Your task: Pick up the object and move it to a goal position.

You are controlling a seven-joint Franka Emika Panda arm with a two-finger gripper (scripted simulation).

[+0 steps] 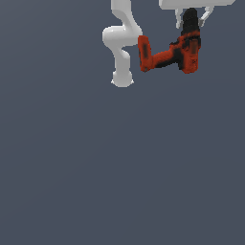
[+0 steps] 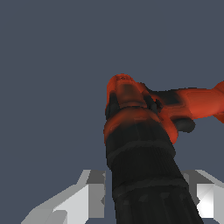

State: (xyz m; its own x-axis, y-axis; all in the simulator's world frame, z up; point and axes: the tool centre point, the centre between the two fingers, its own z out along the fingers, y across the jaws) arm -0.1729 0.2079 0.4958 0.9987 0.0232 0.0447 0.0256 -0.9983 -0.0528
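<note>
Exterior view shows the drill [image 1: 184, 48] hanging straight below the gripper [image 1: 191, 14], black chuck end clamped between the fingers, handle and battery base pointing toward that view's left.

Red-orange drill [image 1: 179, 50] aloft, chuck up

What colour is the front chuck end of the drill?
Black; the drill body behind it is red-orange. Wrist view shows it best.
</note>
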